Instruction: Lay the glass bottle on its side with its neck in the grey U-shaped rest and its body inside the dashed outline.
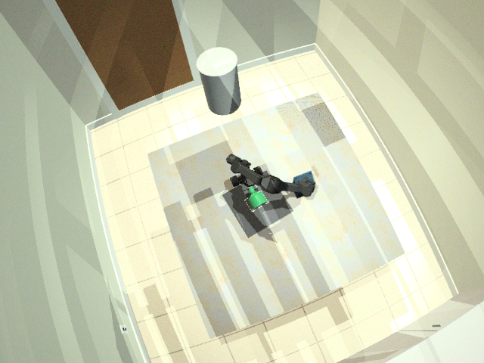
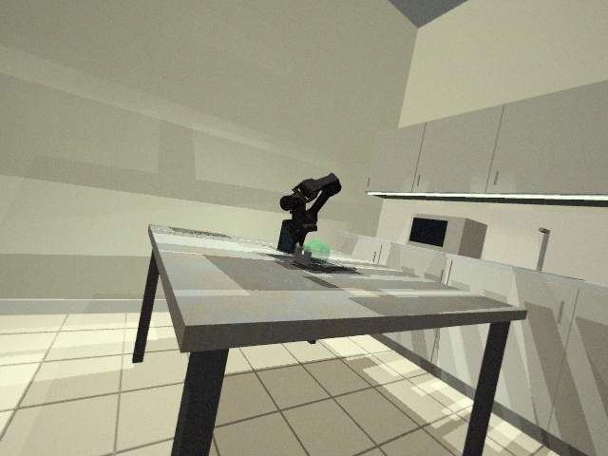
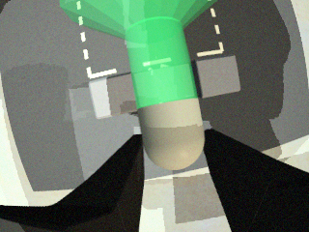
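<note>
Grey stone-look bench (image 1: 332,218) (image 2: 275,313), dark mat (image 1: 249,226). Green glass bottle (image 1: 257,200) (image 2: 317,250) (image 3: 161,63), on its side: neck above the grey U-shaped rest (image 2: 303,256) (image 3: 219,76), body reaching away from the end effector (image 1: 245,181) (image 2: 300,244) (image 3: 173,139), which grips the cork-coloured stopper end (image 3: 173,130).

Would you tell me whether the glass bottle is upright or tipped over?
Tipped, on its side: the top view shows the green bottle lengthwise, neck and body side-on.
</note>
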Motion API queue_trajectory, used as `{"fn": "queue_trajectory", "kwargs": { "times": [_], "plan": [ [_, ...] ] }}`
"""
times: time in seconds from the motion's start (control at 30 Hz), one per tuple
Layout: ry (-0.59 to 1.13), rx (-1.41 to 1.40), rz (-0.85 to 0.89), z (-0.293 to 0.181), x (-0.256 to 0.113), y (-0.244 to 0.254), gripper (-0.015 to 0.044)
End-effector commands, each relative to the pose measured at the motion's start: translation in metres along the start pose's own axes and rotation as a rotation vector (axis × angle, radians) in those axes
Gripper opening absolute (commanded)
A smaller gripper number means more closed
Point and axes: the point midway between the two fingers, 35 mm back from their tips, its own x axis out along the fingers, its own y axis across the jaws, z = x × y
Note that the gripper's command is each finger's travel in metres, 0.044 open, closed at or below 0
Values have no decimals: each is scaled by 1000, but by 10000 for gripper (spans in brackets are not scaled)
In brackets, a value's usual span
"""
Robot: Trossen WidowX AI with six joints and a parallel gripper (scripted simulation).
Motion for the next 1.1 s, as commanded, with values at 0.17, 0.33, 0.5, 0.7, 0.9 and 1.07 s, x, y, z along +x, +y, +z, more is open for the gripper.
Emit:
{"fn": "queue_trajectory", "kwargs": {
  "times": [0.17,0.33,0.5,0.7,0.9,1.07],
  "plan": [
    [0,0,0,-4,6,-4,122],
    [-1,0,1,-6,8,-4,122],
    [-1,0,4,-6,9,-4,122],
    [0,-1,6,-6,10,-4,122],
    [2,-4,7,-6,11,-4,122],
    [4,-6,8,-6,11,-4,122]
  ]
}}
